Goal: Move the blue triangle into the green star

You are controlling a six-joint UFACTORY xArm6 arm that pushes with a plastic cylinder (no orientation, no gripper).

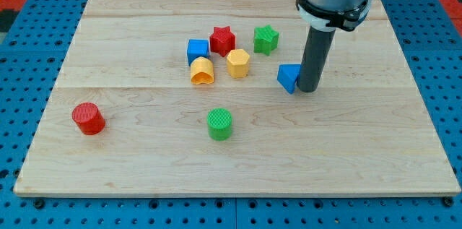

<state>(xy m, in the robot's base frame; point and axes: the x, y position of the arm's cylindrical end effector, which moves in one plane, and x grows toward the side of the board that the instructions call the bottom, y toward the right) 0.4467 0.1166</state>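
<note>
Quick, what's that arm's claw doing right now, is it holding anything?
No claw: the arm ends in a rod.
My tip: holds nothing, pressed against the blue triangle on its right in the view; the green star lies up-left.

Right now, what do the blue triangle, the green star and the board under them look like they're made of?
The blue triangle and green star look like matte plastic, probably 3D-printed: fine ridged lines show on the star. The board looks like pale unfinished wood, with grain and plank seams. My tip sits against the triangle's right side.

A silver-grey cylindrical arm, ringed by a black collar, narrows into a straight dark rod ending at my tip (307, 89).
</note>
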